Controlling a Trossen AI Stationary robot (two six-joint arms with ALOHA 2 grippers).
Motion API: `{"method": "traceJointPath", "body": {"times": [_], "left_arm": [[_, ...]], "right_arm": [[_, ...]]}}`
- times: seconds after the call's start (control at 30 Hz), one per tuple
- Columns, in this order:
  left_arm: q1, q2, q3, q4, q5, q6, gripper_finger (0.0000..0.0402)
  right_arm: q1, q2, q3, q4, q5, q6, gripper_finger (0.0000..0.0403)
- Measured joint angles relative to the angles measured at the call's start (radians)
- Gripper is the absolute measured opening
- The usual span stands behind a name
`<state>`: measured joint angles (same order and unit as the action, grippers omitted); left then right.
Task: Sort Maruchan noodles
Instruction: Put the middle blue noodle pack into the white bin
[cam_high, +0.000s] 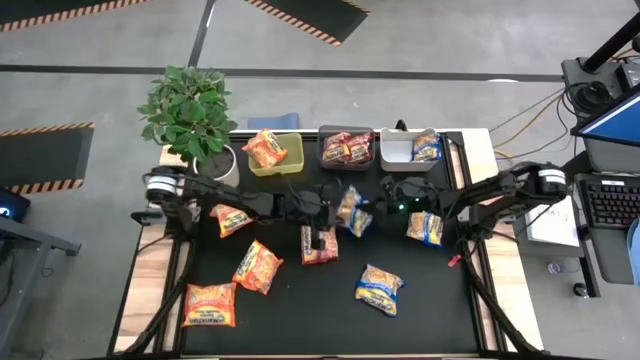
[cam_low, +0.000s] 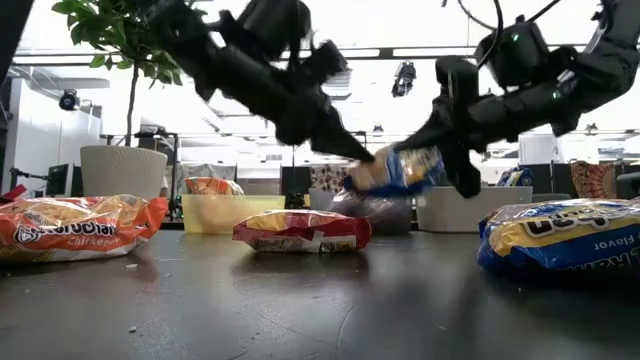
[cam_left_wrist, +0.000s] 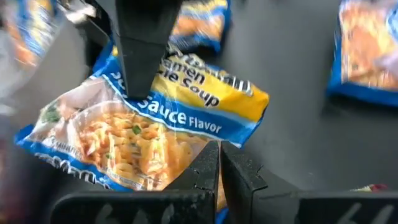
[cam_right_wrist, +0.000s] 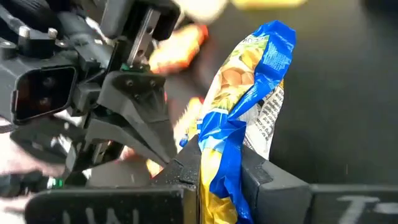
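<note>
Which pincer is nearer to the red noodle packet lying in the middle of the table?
Left. The left pincer holds a blue-and-yellow packet just above the red noodle packet, while the right pincer grips that same packet from the far side.

A: How's the light from above?
B: Even and soft. The black tabletop (cam_high: 300, 300) shows no hard shadows, and the packets stay readable.

A: And at table height?
B: Strongly backlit. Bright ceiling lights and pale walls wash out the room at 12 o'clock, so both arms read as near-silhouettes. The tabletop carries a dull sheen, and the nearest blue packet (cam_low: 560, 240) at 3 o'clock is soft.

A: The wrist cameras?
B: Motion blur at the edges, worst toward 9 and 12 o'clock. Close fingers (cam_left_wrist: 205, 177) are dark and a bit soft; the held packet (cam_right_wrist: 249, 118) shows glare on its crinkles.
</note>
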<state>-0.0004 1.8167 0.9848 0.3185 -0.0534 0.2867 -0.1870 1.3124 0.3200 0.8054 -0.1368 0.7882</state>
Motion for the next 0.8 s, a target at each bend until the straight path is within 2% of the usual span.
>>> {"method": "traceJointPath", "body": {"times": [0.17,0.27,0.37,0.47,0.57,0.63,0.7,0.8], "left_arm": [[0.012,-0.146,-0.018,-0.04,0.009,0.032,0.0],[0.012,-0.232,-0.037,-0.036,0.009,0.037,0.0],[0.012,-0.301,-0.059,-0.028,0.009,0.024,0.0],[0.012,-0.348,-0.072,-0.027,0.009,0.017,0.0],[0.012,-0.37,-0.075,-0.021,0.009,0.016,0.0],[0.012,-0.373,-0.075,-0.022,0.009,0.016,0.0],[0.012,-0.371,-0.075,-0.012,0.009,0.019,0.0],[0.015,-0.362,-0.075,0.001,0.009,0.022,0.0]], "right_arm": [[-0.03,-0.147,0.029,-0.032,0.122,-0.086,0.0038],[-0.06,-0.246,0.087,-0.192,0.223,-0.163,0.0038],[-0.091,-0.331,0.185,-0.465,0.381,-0.246,0.0038],[-0.124,-0.371,0.308,-0.806,0.617,-0.315,0.0038],[-0.159,-0.363,0.425,-1.119,0.859,-0.31,0.0038],[-0.188,-0.343,0.485,-1.287,0.965,-0.247,0.0038],[-0.221,-0.321,0.513,-1.378,0.982,-0.188,0.0038],[-0.252,-0.28,0.511,-1.394,0.968,-0.154,0.0038]]}}
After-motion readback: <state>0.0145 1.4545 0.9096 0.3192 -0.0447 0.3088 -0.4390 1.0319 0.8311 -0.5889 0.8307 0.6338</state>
